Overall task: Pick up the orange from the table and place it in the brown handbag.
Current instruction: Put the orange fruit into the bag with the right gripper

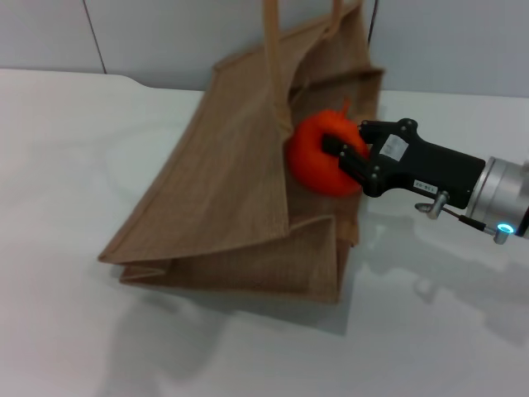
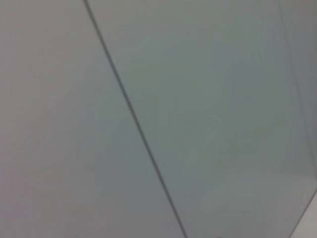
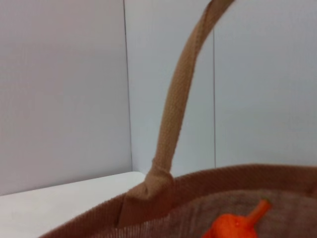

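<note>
head: right gripper pinching orange at brown handbag mouth | right wrist: stem and top of orange only

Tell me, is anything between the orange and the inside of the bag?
Nothing: in the head view the right tool holds the orange right at the brown handbag's open mouth, no barrier between.

Orange: bright orange-red, round, clamped between the right gripper fingers at the bag's open mouth. Brown handbag: woven jute, on its side on the white tabletop, directly beneath and left of that gripper.
</note>
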Controlling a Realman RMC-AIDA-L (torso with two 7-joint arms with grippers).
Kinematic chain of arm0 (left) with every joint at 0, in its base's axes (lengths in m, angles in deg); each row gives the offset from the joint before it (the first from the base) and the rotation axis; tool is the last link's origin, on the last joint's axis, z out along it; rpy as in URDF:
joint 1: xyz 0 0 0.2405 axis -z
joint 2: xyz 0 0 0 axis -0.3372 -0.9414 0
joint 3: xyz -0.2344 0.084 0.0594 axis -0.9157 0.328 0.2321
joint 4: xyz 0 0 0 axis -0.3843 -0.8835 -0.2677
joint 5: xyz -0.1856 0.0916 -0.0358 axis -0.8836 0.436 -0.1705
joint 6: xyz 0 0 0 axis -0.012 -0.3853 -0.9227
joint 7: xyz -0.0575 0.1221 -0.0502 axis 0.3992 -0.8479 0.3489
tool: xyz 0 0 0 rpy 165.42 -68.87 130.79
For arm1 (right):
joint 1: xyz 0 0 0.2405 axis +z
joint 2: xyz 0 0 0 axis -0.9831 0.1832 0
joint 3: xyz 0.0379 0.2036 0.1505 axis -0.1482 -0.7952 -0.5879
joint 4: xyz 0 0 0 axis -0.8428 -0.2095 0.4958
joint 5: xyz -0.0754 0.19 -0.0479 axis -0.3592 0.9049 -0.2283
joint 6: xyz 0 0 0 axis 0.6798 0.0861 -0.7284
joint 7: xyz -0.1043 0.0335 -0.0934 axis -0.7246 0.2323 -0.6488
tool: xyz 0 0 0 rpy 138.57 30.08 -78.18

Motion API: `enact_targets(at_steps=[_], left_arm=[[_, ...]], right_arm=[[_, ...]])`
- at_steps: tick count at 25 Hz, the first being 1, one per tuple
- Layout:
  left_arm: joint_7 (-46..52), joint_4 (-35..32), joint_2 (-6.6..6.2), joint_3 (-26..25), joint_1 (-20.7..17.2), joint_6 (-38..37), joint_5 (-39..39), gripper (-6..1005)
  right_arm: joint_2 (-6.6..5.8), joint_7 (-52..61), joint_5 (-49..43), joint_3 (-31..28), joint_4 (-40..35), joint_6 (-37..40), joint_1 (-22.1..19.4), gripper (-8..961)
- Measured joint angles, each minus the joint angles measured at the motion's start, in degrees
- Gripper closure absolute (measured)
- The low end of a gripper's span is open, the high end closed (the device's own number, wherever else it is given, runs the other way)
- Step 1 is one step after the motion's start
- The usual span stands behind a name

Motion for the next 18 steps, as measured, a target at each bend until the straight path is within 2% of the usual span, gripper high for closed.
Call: enact_targets(at_steps=[9,15,18], left_arm=[[1.06,0.01,0.07,3.94,1.0,-0.52,-0.04,884],[1.44,0.0,0.09,4.48,1.57,-0.53,-0.04,886],[1.47,0.0,0.09,4.49,1.53,-0.53,0.12,886]], right_arm=[[0.19,-0.37,-1.03,2.22,3.8,6.88,0.6,783],[0.38,-0.8,-1.04,6.76,6.36,9.57,1.71,814],[0.53,-0.35,-0.65,6.53,6.58,10.53,1.77,838]])
